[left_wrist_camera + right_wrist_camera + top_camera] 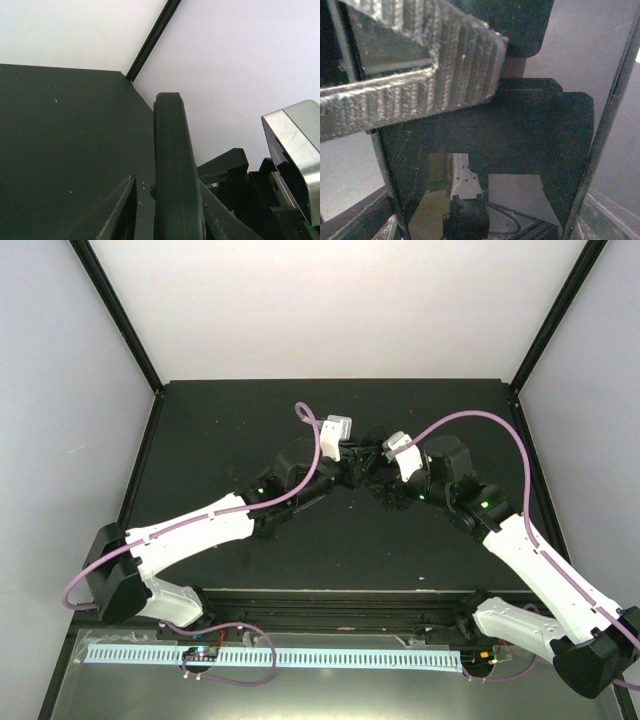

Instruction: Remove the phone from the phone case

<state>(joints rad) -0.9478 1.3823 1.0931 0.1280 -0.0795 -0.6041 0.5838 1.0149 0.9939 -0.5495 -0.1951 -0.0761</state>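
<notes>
The phone in its dark phone case (172,165) stands on edge above the black table (60,140), between the two arms at mid-table (373,478). My left gripper (167,200) straddles its thin edge. One finger (220,215) lies against the case. The other finger (117,212) stands a narrow gap off it. In the right wrist view the glossy phone screen (520,130) fills the frame and mirrors the camera. My right gripper (485,225) is open wide across the case's width, its rim (382,170) by the finger.
A ribbed grey printed part (420,75) crosses the top of the right wrist view, close to the screen. The right arm's silver camera housing (295,150) sits just beyond the case. White walls and black frame posts (120,315) enclose the table.
</notes>
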